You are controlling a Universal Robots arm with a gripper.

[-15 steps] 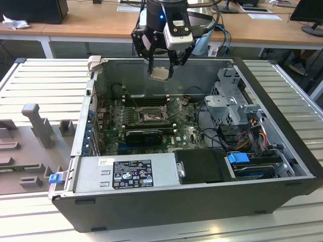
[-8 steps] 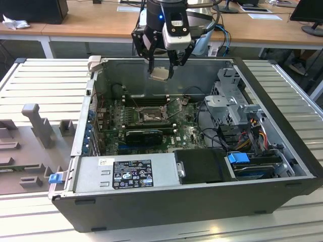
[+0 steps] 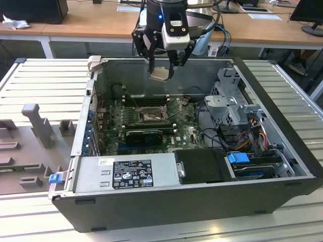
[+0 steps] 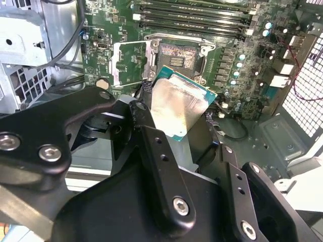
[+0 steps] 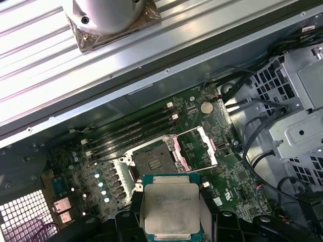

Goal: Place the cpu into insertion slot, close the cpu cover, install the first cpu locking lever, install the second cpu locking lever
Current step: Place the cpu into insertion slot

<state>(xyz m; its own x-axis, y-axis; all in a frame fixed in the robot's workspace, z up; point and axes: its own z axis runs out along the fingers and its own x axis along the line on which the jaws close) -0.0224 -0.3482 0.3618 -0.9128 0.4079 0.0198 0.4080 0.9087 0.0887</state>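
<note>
My gripper [image 3: 160, 74] is shut on the cpu [image 3: 159, 75], a small flat silver-topped square with a green edge. It hangs above the open computer case [image 3: 166, 201], near the case's far wall. In both wrist views the cpu [image 5: 170, 209] [image 4: 179, 106] sits between the black fingers [image 5: 130, 221], held well above the motherboard. The insertion slot [image 5: 154, 160] [image 4: 176, 58] is bare and uncovered, and in the exterior view the socket [image 3: 150, 116] lies below and nearer the camera than the cpu. The cpu cover [image 5: 197, 148] [image 4: 132, 63], a thin metal frame, is swung open beside the slot.
Memory sticks [image 5: 131, 132] run along the slot's far side. A metal drive cage [image 3: 232, 98] with cables fills the case at the exterior view's right. The power supply [image 3: 126, 174] lines the near wall. A grey fixture [image 3: 35, 126] stands on the ribbed table outside the case.
</note>
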